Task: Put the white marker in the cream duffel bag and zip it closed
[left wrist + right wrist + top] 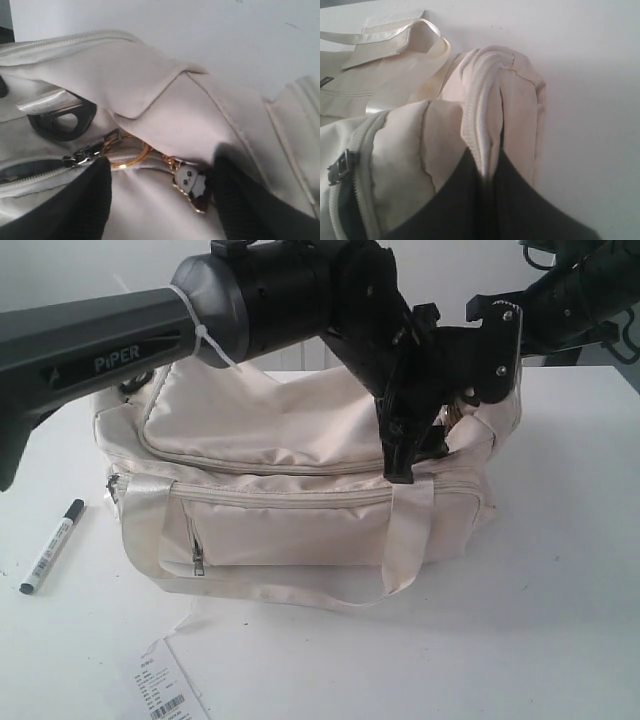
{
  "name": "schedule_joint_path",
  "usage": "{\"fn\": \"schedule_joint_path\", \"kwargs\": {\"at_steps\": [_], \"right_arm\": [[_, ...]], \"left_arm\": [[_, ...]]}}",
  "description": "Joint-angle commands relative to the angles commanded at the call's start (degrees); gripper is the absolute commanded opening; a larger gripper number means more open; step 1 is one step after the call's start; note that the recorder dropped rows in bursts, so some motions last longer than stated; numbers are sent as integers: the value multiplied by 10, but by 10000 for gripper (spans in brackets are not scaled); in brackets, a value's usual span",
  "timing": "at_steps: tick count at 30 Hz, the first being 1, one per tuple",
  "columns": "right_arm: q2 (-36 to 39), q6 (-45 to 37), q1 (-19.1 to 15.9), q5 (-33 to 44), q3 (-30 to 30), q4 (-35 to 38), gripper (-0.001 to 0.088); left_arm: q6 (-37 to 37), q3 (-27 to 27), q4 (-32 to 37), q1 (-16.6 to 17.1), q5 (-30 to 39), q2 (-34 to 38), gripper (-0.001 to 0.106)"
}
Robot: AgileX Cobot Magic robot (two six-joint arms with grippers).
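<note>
Both my grippers sit far from the white marker [50,548], which lies diagonally, cap bagward. Left gripper [160,197] gapes; right gripper [487,172] pinches the cream duffel bag [280,430]

The bag [280,440] is soft cream cloth, smooth and creased, with a faint satin sheen. Its handles [410,530] are woven webbing, shinier than the body. The zip pull [80,156] looks like dark polished metal. The strap ring [60,120] is black with a slight gloss; metal or plastic, I cannot tell. The key ring [127,159] is bright gold metal, its charm [192,186] glossy enamel. The marker [52,546] is smooth white plastic with a black cap. The tag [165,692] is matt paper. My table [560,590] is matt white, my arm [90,345] matt grey plastic.
</note>
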Motion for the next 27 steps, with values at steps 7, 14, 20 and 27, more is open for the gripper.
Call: {"fn": "schedule_joint_path", "kwargs": {"at_steps": [7, 14, 20, 27], "right_arm": [[0, 0, 0, 0, 0, 0, 0], [0, 0, 0, 0, 0, 0, 0], [0, 0, 0, 0, 0, 0, 0], [0, 0, 0, 0, 0, 0, 0]], "left_arm": [[-14, 0, 1, 0, -5, 7, 517], [-76, -2, 14, 0, 0, 6, 0], [-132, -1, 30, 0, 12, -34, 0], [-288, -1, 40, 1, 55, -40, 0]]}}
